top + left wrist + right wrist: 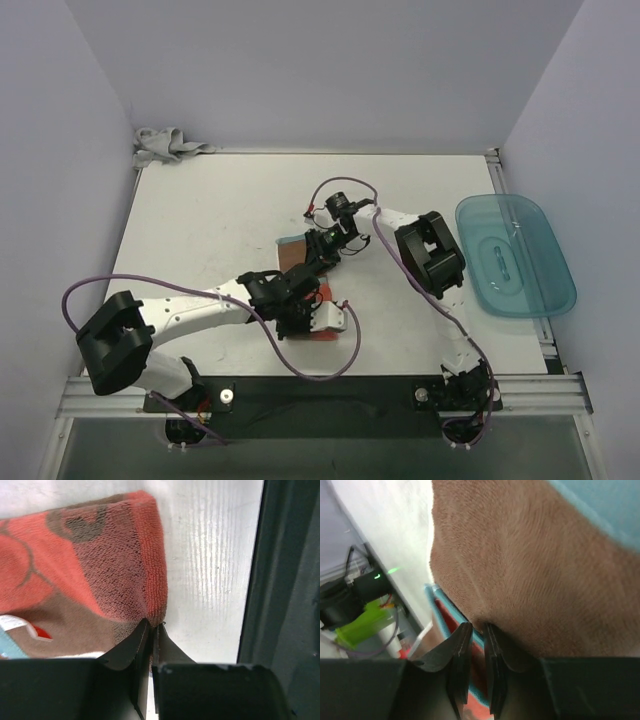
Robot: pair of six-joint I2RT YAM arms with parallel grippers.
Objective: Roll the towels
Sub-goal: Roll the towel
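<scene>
Arms hide most of the rust-brown towel (292,250) from above. Left tool (150,626) pinches its hem at the tips, jaws almost together; right tool (476,627) nips a fold likewise. Grey towel (170,146) lies crumpled, well apart from both.

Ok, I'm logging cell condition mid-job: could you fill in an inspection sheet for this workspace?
Surface: white table, no stains seen.
Job's things: rust-brown towel mid-table under both arms; grey towel crumpled in far left corner.
Clutter: teal tray at right edge, empty.
End effectors: left end effector and right end effector each shut on the rust-brown towel.
Cables: purple cables loop loose off both arms.
Surroundings: plain walls on three sides.
</scene>
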